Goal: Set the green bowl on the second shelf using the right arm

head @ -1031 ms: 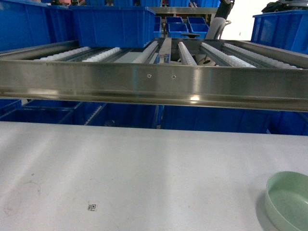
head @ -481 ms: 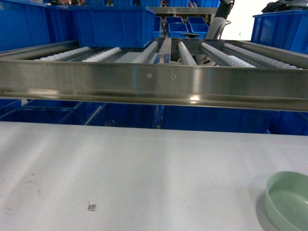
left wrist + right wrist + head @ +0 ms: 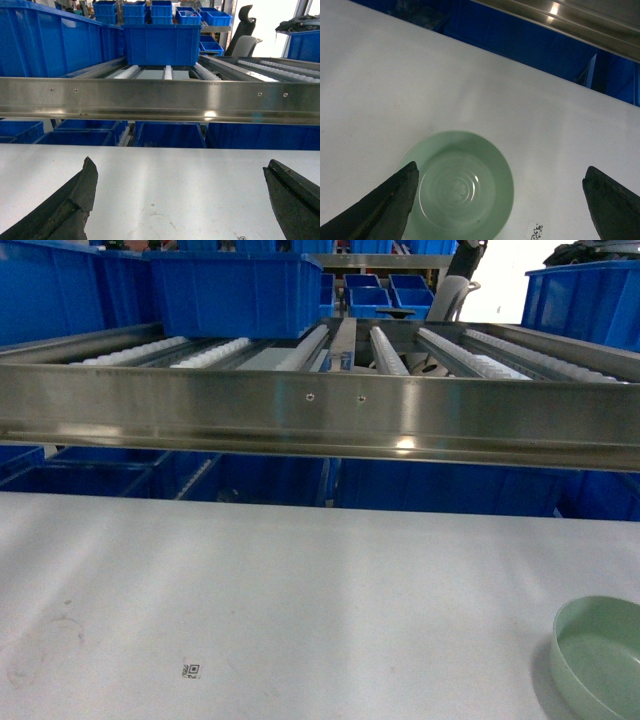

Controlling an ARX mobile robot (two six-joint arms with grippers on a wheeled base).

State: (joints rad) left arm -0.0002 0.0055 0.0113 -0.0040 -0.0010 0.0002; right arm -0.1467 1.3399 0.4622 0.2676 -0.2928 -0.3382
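The white table (image 3: 300,590) is filling the near half of the head view, a flat matte top carrying faint scuff rings at the near left. Beyond its far edge the second shelf (image 3: 320,405) is spanning the full width: a shiny stainless-steel tier with a broad, smooth front rail reflecting light spots, and white roller rails (image 3: 215,352) running away toward the far side. Blue bins (image 3: 235,290), rigid plastic boxes with straight walls, are sitting on the far left of that tier and are also showing below it and at the far right.

The green bowl (image 3: 600,655) is resting on the table at the near right corner, well apart from the shelf, partly cut off by the picture edge. It is round, shallow and pale mint with a smooth glossy wall; the right wrist view is showing faint concentric rings on its inner floor.

The right gripper (image 3: 500,200) is hovering above the bowl with its dark jaws spread wide, the left fingertip (image 3: 395,197) overlapping the bowl's rim in the view; whether it is touching cannot be told. The left gripper (image 3: 180,200) is hanging over bare table, its jaws likewise spread wide and holding nothing.

A small printed code sticker (image 3: 190,671) is lying flat on the table at the near left.
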